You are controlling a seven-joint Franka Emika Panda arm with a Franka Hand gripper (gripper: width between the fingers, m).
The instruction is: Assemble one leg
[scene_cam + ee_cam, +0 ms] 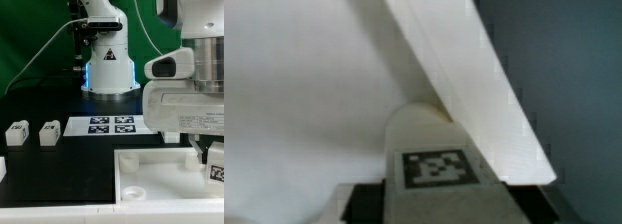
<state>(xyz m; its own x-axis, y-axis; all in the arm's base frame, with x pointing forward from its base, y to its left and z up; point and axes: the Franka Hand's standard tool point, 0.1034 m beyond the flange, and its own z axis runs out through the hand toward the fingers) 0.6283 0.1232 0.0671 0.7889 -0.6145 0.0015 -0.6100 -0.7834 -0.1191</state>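
In the wrist view my gripper [446, 206] is shut on a white leg [439, 160], whose square tag faces the camera. The leg's far end points at the raised edge of the large white board [304, 100], over the board's corner region. In the exterior view my gripper [207, 150] hangs at the right over the large white board [150, 185], with the held leg's tag [215, 160] showing just below the hand. Two more legs [15, 134] [48, 134] stand on the black table at the exterior view's left.
The marker board [112, 125] lies in front of the robot base [108, 70]. The large board has a round hole [131, 192] near its left end. Dark table [571, 80] shows beyond the board's edge in the wrist view.
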